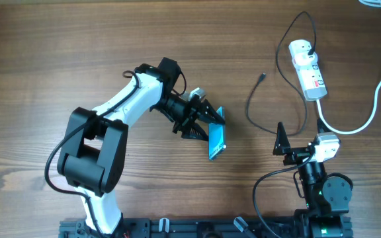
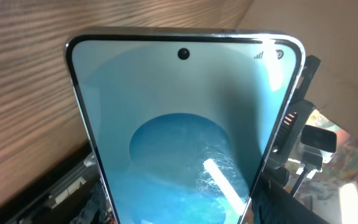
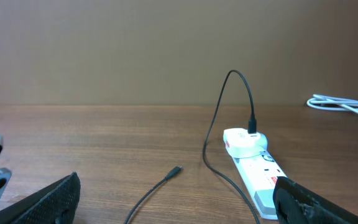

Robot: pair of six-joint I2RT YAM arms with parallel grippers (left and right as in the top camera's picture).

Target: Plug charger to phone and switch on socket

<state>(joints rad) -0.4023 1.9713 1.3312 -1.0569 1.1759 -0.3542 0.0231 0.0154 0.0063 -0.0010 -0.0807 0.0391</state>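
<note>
My left gripper [image 1: 206,125] is shut on the phone [image 1: 217,140], which has a cyan screen and is held tilted on its long edge near the table's middle. In the left wrist view the phone [image 2: 185,124] fills the frame, camera hole at the far end, with the gripper [image 2: 185,214] clamping its sides. The charger's small connector [image 1: 262,77] lies free on the table. Its thin black cable loops to a plug [image 1: 301,48] in the white socket [image 1: 309,74]. My right gripper [image 1: 301,137] is open and empty, facing the connector [image 3: 176,170] and the socket [image 3: 257,167].
The socket's thick white cord [image 1: 374,99] curves off to the far right edge and also shows in the right wrist view [image 3: 344,104]. The black charger cable [image 1: 250,112] snakes across the wood between the phone and my right gripper [image 3: 179,214].
</note>
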